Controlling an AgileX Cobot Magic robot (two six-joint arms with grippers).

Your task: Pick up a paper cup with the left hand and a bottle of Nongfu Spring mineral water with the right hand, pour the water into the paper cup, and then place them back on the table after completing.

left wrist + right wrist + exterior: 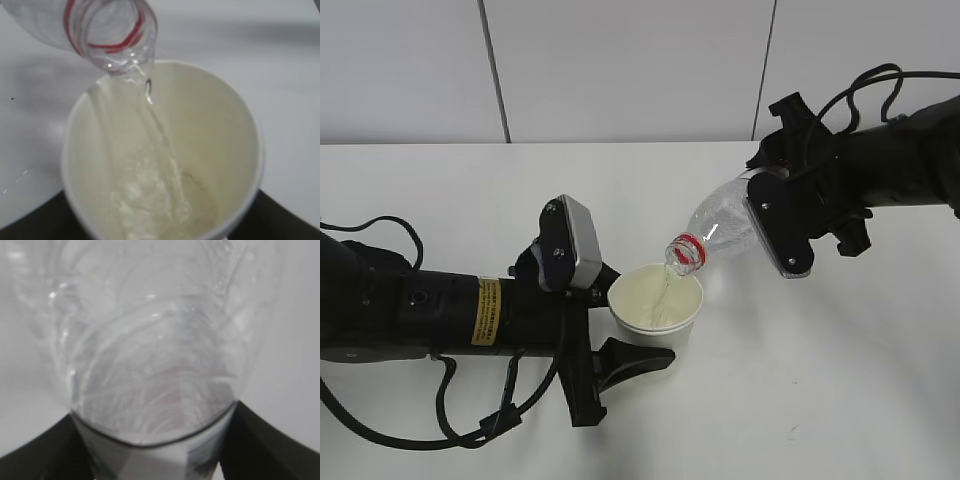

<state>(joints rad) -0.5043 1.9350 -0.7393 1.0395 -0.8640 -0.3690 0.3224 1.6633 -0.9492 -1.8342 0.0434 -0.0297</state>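
Note:
A white paper cup (655,298) sits between the fingers of my left gripper (630,320), which is shut on it just above the table (820,400). Its rim fills the left wrist view, paper cup (240,150), with water pooling inside. My right gripper (775,215) is shut on a clear bottle (720,230) with a red neck ring, tilted mouth-down to the left over the cup. A stream of water runs from the bottle mouth (115,45) into the cup. The right wrist view is filled by the bottle (150,355), black fingers on either side.
The white table stretches all round both arms. A pale panelled wall (620,70) stands behind its far edge. Black cables (380,430) loop under the left arm near the front left.

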